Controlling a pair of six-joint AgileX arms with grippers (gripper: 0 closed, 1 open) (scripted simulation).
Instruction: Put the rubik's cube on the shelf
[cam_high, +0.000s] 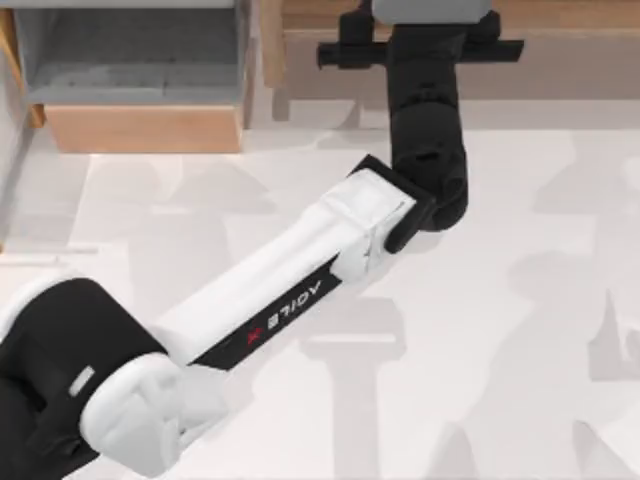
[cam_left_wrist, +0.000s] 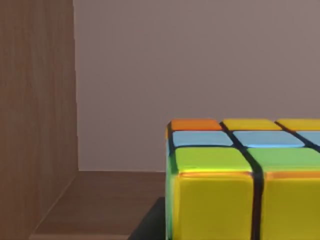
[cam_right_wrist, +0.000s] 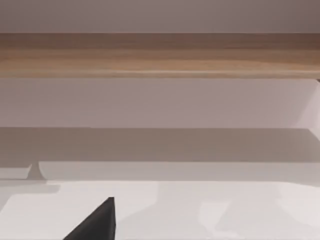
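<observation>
**Item: cube at the shelf, release pending**

- Left arm: I reach from the counter's near left corner across to the far edge, my left gripper (cam_high: 420, 45) out over the shelf (cam_high: 560, 15).
- Rubik's cube (cam_left_wrist: 245, 180): close under my left wrist camera, inside the shelf, near the wooden side wall (cam_left_wrist: 35, 115) with the plain back wall behind it. It has a black finger of my left gripper beside its lower left edge; whether it rests on the shelf floor (cam_left_wrist: 100, 200) or hangs just above, I cannot tell.
- Jaws, left: not seen clearly; I cannot tell whether they grip the cube.
- Right arm: parked, facing the shelf front from lower down.
- Handling note: I judge the placing step nearly done. Do it well by settling the cube flat on the boards, clear of the side wall, letting go without a nudge, then backing straight out.
</observation>
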